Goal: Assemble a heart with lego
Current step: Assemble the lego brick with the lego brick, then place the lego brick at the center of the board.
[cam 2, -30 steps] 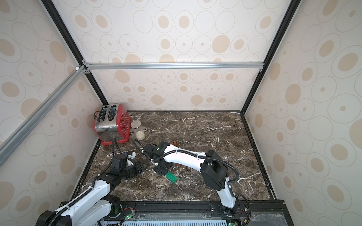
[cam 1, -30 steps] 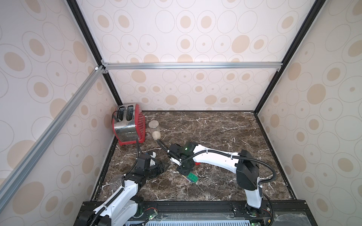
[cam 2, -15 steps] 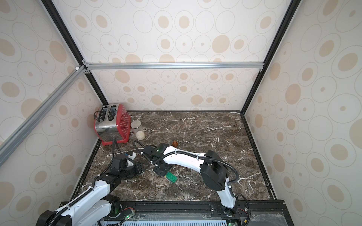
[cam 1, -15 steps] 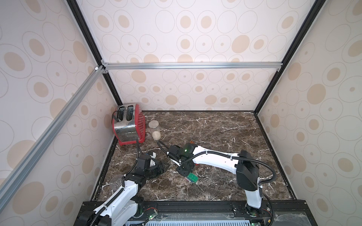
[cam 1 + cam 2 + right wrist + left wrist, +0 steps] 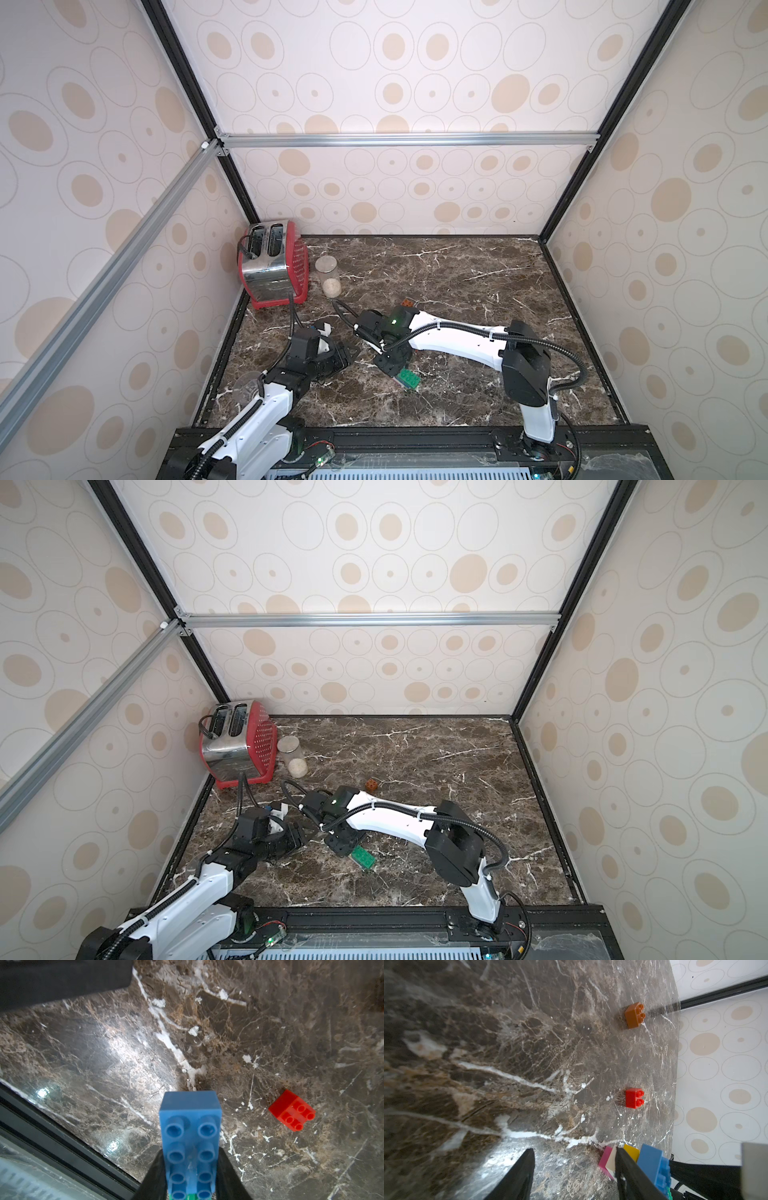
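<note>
Now, mid-build, your right end effector [image 5: 190,1160] pinches the part-built heart [image 5: 407,379] by its long blue studded brick [image 5: 190,1124], seven o'clock from the middle of the dark marbled counter [image 5: 478,266], your left end effector [image 5: 573,1150] half-open and empty, so next you probably fetch the small red studded brick [image 5: 292,1112].

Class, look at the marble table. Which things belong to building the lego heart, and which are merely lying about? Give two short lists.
For the heart:
blue brick, held in the right gripper
green brick
red brick
orange brick
pink brick
white brick
yellow brick

Lying about:
toaster
glass jar
</note>
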Robot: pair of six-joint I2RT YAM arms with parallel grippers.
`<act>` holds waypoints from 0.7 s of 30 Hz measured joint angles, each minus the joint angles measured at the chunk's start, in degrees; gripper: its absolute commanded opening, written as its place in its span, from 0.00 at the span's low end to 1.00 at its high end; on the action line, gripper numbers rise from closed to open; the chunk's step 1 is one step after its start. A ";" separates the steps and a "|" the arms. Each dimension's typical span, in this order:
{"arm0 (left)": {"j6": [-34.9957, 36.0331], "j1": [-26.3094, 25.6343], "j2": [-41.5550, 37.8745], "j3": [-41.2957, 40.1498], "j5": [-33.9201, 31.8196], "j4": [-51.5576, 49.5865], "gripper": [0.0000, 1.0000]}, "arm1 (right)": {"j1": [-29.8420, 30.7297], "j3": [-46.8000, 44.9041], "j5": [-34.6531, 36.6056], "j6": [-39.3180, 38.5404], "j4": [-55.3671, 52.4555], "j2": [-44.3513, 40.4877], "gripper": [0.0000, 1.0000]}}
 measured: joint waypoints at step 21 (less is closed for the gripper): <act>0.00 0.00 -0.11 -0.02 0.00 0.02 0.62 | 1.75 -2.32 2.95 0.15 0.98 -0.81 0.21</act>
